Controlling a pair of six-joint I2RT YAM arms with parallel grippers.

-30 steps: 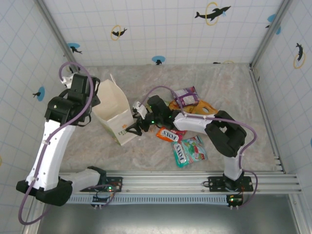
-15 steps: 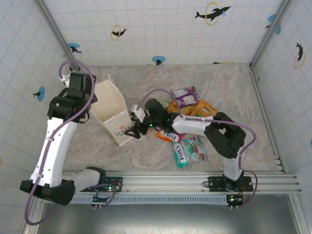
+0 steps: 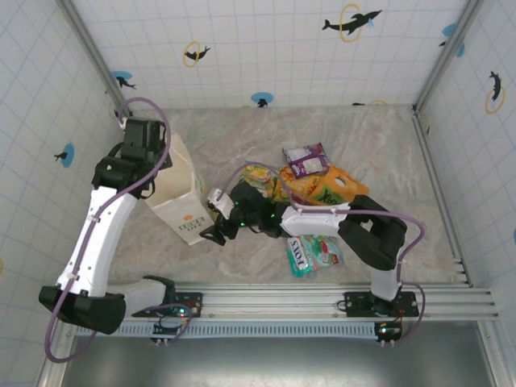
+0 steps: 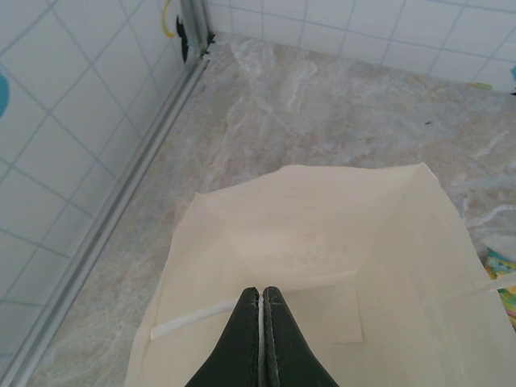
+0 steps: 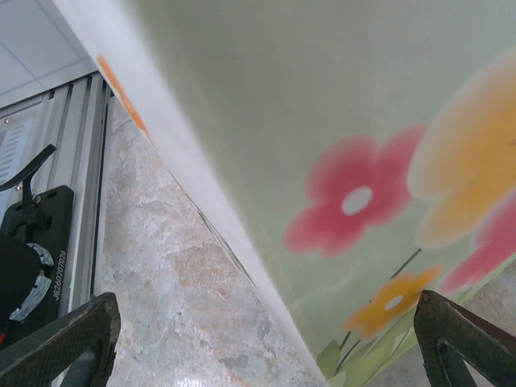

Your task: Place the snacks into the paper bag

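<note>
The cream paper bag (image 3: 184, 211) stands left of centre. My left gripper (image 3: 147, 160) is over its top. In the left wrist view that gripper (image 4: 260, 292) is shut at the bag's white handle, with the open inside of the bag (image 4: 322, 242) below. My right gripper (image 3: 214, 218) is open at the bag's lower right corner. Its fingers (image 5: 60, 343) straddle the bag's flower-printed side (image 5: 363, 121). Snacks lie to the right: a yellow packet (image 3: 259, 173), a purple one (image 3: 305, 157), an orange-green bag (image 3: 324, 187) and teal-green packs (image 3: 313, 251).
The tiled left wall and its metal rail (image 4: 121, 201) run close beside the bag. A rail (image 3: 322, 300) crosses the near edge with both arm bases on it. Bare marble floor (image 3: 242, 133) lies behind the bag.
My left gripper has shut at the bag's handle. The bag has shifted left and nearer, with its top swung back. My right gripper has followed it left and nearer, still open.
</note>
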